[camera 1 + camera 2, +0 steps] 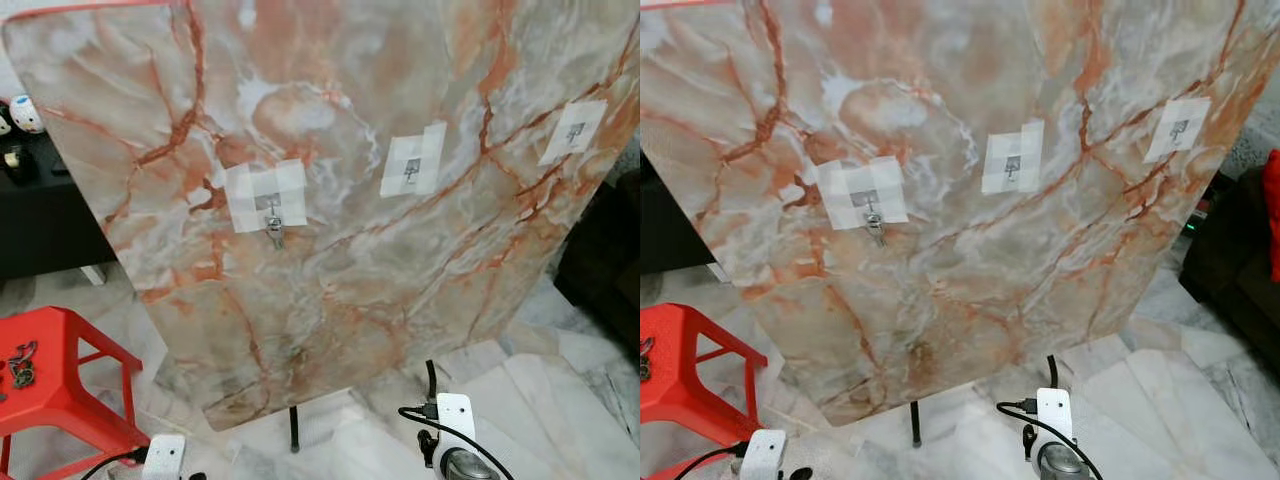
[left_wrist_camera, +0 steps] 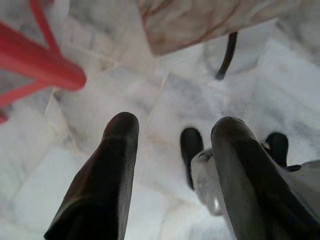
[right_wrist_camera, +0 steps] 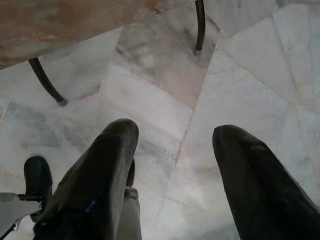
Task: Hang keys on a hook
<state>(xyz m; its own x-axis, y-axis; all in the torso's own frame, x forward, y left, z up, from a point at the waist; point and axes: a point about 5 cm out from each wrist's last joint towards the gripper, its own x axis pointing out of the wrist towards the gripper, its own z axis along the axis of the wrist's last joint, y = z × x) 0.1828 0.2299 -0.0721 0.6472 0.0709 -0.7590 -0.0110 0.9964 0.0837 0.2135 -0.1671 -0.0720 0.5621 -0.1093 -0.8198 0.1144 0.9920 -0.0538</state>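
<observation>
1. Keys [image 1: 21,364] lie on the red stool [image 1: 70,395] at your left, not picked up yet.
2. Three hooks sit on the marble board [image 1: 340,270], each under white tape. The left hook [image 1: 273,228] may already hold something small and shiny, but you can't tell for sure.
3. Your left gripper [image 2: 170,170] and right gripper [image 3: 172,175] both hang low over the floor, fingers spread, holding nothing.
4. You still need to grab the keys and hang them.
5. No boxes or bowls here.
</observation>
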